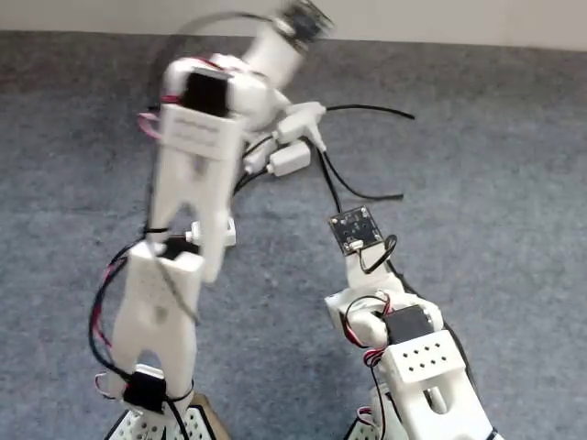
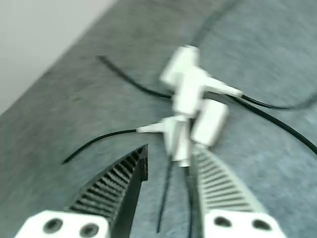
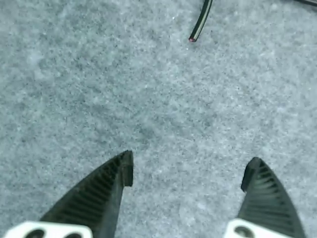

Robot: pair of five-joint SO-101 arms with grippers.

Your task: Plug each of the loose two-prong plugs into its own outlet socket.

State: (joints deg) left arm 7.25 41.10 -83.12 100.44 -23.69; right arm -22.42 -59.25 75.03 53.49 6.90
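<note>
Several white plug and socket pieces (image 2: 187,84) lie bunched on the grey carpet, black cables trailing from them. In the high view the same pieces (image 1: 292,156) sit beside the upper part of the left arm. My left gripper (image 2: 171,151) hovers open just short of the bunch. One small white plug (image 2: 177,138) lies well below its fingertips, and nothing is gripped. A white block (image 2: 210,121) rests just beyond that plug. My right gripper (image 3: 190,158) stands fully open above bare carpet, nothing between its fingers.
A black cable end (image 3: 198,25) lies on the carpet ahead of the right gripper. Loose black cables (image 1: 362,188) curve right of the white pieces. The right arm (image 1: 413,357) sits low at the near right. Open carpet (image 1: 514,229) extends to the right.
</note>
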